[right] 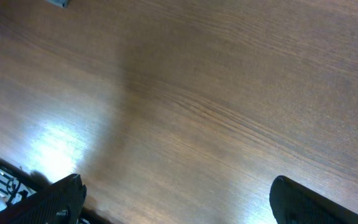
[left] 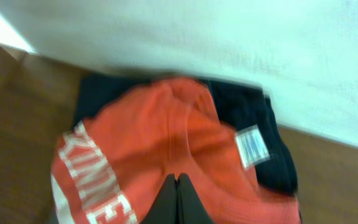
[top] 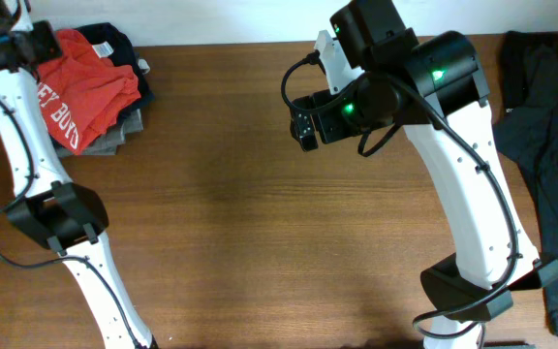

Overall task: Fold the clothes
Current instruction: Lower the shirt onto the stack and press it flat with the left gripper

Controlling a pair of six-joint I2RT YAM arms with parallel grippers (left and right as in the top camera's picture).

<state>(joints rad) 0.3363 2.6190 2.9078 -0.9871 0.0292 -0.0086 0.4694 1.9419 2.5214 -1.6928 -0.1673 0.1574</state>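
Your left gripper (left: 178, 183) is at the far left corner of the table (top: 240, 223). Its two fingers are pressed flat together with no gap showing. The fingertips hover well above the red-orange T-shirt (top: 90, 92). You cannot tell from these views whether a fold of cloth is caught between them.

The T-shirt lies crumpled on top of a small pile of dark clothes (top: 114, 44), with a grey garment (top: 114, 136) showing under its near edge. In the left wrist view the shirt fills the space directly ahead of and beneath the closed fingers. Its white lettering (left: 92, 177) runs off to the left of them. A small white label (left: 252, 146) sits up and to the right, near the neckline. A pale wall (left: 229, 43) rises just behind the pile.

Your right gripper (top: 303, 128) hangs over bare wood near the middle of the table, well apart from the T-shirt. Its fingers are spread wide, with nothing between them. A second dark garment (top: 550, 145) lies draped along the table's right edge, beyond the right arm.
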